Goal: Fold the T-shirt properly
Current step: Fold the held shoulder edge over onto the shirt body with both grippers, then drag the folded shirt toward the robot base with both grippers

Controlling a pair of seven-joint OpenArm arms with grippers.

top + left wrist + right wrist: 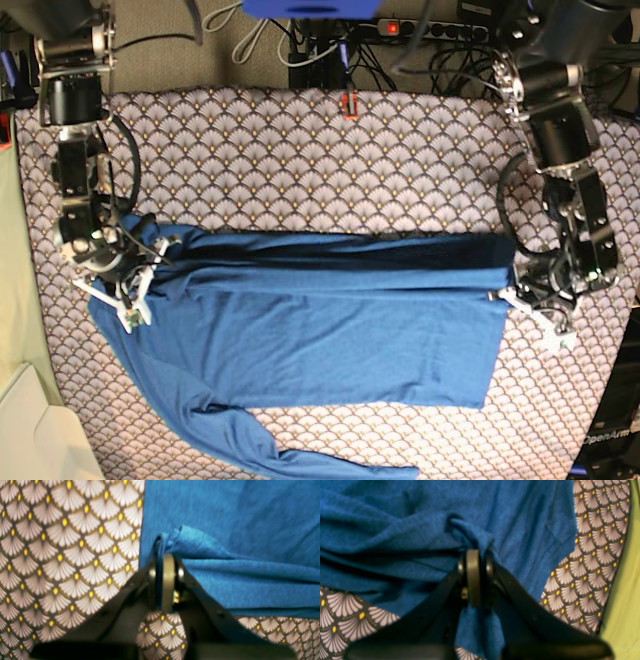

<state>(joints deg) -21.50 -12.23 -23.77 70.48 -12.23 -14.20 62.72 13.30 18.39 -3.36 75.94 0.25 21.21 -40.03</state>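
The T-shirt (320,330) lies spread across the bench (300,150), which is covered by a fan-patterned cloth. The garment runs from 9 o'clock to 3 o'clock in the base view, with one long sleeve trailing off toward 6 o'clock. Along the far edge, toward 12 o'clock, a darker band of doubled fabric suggests that a lengthwise fold is under way, with both arms carrying that long edge.

The left pincer (166,555) sits at the 3 o'clock end of the shirt in the base view. Its jaws are closed tight on a bunched corner of blue knit, which wraps up and over the tips in the left wrist view. The right pincer (476,552) sits at the 9 o'clock end, likewise clamped on a gathered tuck of fabric, with more cloth hanging below the jaws in the right wrist view. Neither grip shows any gap.

The next move probably calls for both arms to open their jaws and let go of the edge about where it is now. The loose sleeve may still need tucking in. The fabric is more rumpled around the right pincer, so uneven tension there could leave creases.
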